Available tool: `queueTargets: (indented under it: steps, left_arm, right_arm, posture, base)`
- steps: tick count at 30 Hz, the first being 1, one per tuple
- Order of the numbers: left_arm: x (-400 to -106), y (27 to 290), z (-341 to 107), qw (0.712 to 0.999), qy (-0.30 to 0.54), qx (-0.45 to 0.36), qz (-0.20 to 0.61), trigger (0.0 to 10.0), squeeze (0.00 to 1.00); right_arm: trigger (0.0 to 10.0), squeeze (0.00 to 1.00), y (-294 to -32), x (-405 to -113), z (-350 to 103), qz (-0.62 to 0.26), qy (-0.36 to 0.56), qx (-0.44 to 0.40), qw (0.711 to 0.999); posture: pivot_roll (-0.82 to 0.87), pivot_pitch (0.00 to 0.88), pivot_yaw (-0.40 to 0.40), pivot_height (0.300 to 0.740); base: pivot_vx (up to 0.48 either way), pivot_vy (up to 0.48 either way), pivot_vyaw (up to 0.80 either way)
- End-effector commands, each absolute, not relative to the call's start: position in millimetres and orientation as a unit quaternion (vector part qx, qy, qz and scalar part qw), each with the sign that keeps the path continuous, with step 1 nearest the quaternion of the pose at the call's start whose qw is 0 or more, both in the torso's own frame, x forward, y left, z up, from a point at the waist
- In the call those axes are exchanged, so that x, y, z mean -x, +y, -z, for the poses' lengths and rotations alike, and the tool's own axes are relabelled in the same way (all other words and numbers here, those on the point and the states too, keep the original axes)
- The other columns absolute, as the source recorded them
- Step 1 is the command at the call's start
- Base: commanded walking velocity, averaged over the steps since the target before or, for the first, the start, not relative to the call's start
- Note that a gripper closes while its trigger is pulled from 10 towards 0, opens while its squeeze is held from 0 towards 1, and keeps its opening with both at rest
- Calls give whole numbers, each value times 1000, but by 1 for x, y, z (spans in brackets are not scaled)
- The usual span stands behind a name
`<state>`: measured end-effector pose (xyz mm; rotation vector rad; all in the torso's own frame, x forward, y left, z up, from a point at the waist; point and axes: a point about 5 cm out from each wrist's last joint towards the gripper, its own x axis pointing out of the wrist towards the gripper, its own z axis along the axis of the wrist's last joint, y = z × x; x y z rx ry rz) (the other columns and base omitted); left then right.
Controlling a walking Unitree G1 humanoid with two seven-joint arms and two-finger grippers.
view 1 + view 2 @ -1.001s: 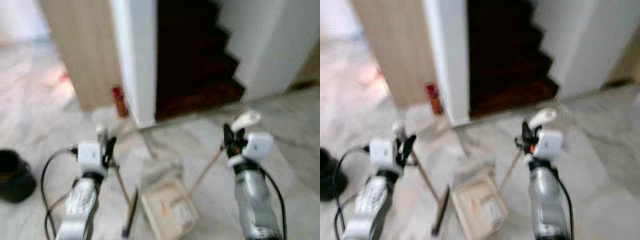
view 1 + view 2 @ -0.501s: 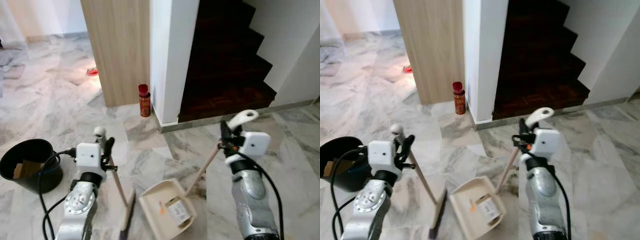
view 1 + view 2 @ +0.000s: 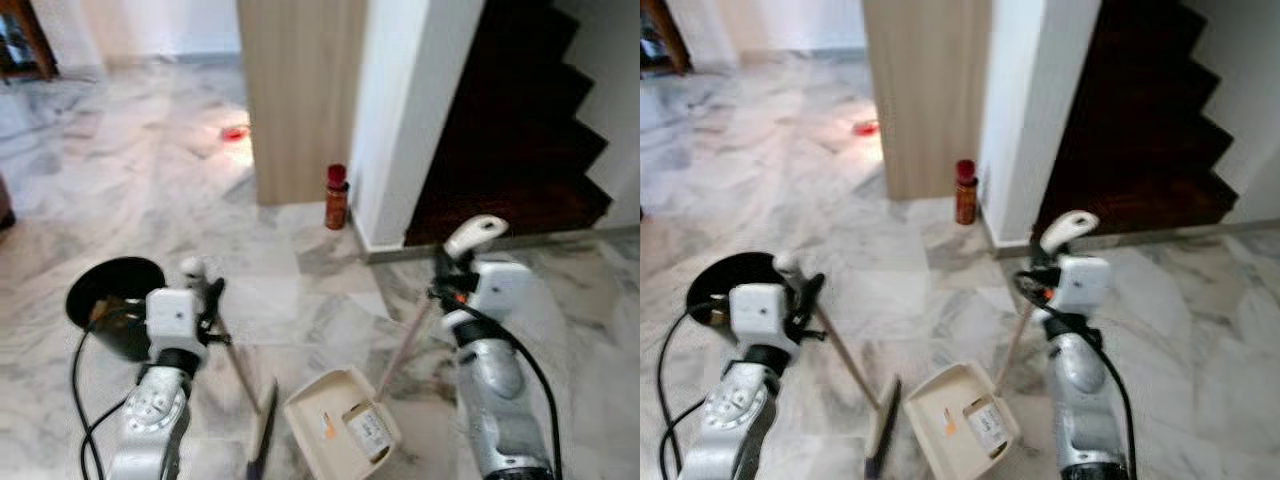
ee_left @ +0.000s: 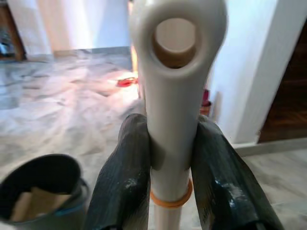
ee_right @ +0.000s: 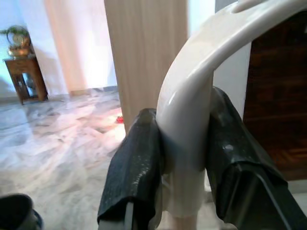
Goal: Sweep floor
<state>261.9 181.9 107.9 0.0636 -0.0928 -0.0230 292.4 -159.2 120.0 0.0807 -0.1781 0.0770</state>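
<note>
Your broom [image 3: 262,435] stands on the marble floor [image 3: 150,190] just beside the dustpan [image 3: 340,428], on the side toward the bin [image 3: 112,305]. Its head touches the floor and its stick leans up to your left hand [image 4: 170,158], which is pinching the top of the handle between both fingers [image 4: 120,177]. The dustpan lies flat on the floor with a small box [image 3: 368,432] inside it. Its long handle goes up to your right hand [image 5: 184,158], which is pressed onto the curved white grip. The black bin has cardboard in it. A red bottle [image 3: 336,196] stands far behind the dustpan, near the white pillar [image 3: 410,110] and the wooden panel [image 3: 300,90]. Dark stairs [image 3: 520,130] rise behind the pillar.
</note>
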Motion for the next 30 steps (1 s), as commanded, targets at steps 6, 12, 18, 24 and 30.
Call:
queueTargets:
  steps: [6, 12, 18, 24, 30]
  left_arm:
    - [-265, 177, -120, 996, -75, -39, 23, 10000, 0]
    - [-266, 177, -121, 996, -75, -40, 22, 10000, 0]
    - [-267, 177, -121, 996, -76, -40, 20, 10000, 0]
    - [-267, 177, -122, 996, -76, -39, 20, 10000, 0]
    - [-268, 179, -122, 996, -76, -44, 15, 10000, 0]
  right_arm:
    - [10000, 0, -167, -292, -129, -24, -109, -46, 993]
    - [10000, 0, -167, -291, -128, -23, -108, -46, 993]
    - [10000, 0, -166, -292, -129, -23, -109, -49, 993]
    - [10000, 0, -166, -293, -129, -23, -108, -48, 993]
    - [10000, 0, -166, -293, -130, -21, -110, -50, 992]
  posture:
    - [-3, 0, -3, 740]
    - [-2, 0, -3, 740]
    - [2, 0, -5, 740]
    - [2, 0, -4, 740]
    - [3, 0, -4, 740]
  base:
    - [0, 298, 0]
    - [0, 297, 0]
    - [0, 296, 0]
    - [0, 296, 0]
    - [0, 292, 0]
